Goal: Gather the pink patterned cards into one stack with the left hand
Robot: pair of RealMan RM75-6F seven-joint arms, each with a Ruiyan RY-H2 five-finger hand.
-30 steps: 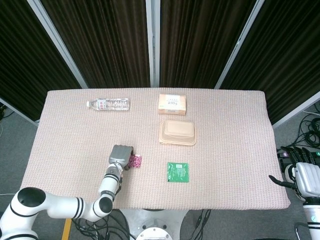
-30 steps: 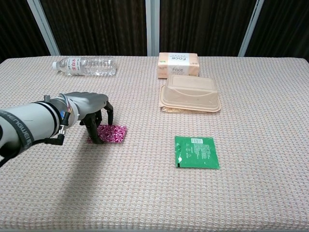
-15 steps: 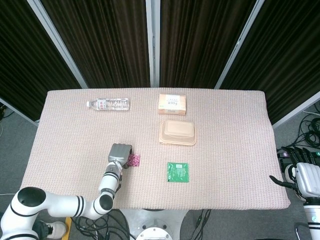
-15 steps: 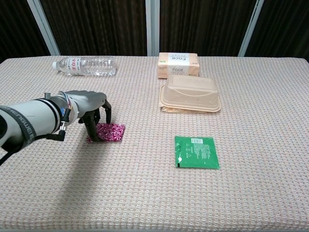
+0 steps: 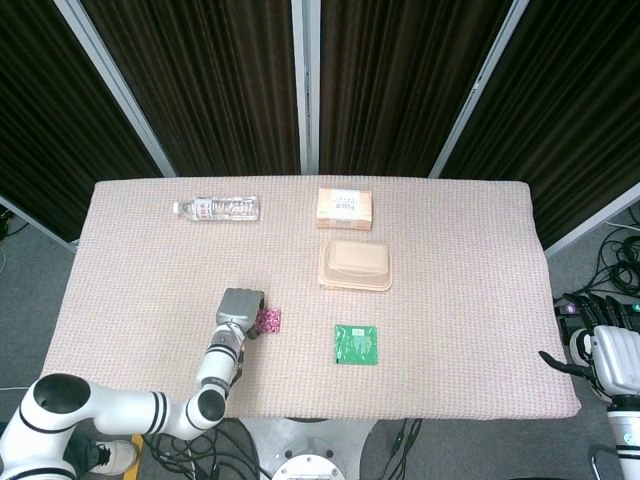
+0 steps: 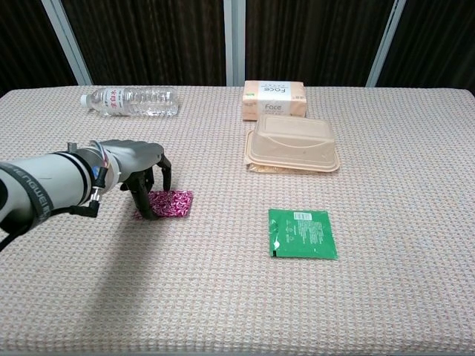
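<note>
Far left on the woven beige tablecloth: the grey left hand, arched over the left edge of the small stack of pink patterned cards, dark fingertips down on that edge and on the cloth beside it. Compared with one second ago, hand and cards both shifted a little to the left and toward the far side of the table, together; almost no change in the last half second. Looks like a slow dragging or squaring of the cards, not a lift. No clear grasp visible, only a pressing contact from above, with nothing enclosed in the palm as far as can be seen. Only one pink patch visible in both views, so probably already one stack, and the remaining work only alignment; hidden cards under the hand cannot be excluded. Untouched: clear plastic water bottle beyond the hand and, further right, peach tissue box, beige clamshell food container, flat green sachet. Far right, beyond the table edge in the head view: right hand, idle, fingers apart, holding nothing.
</note>
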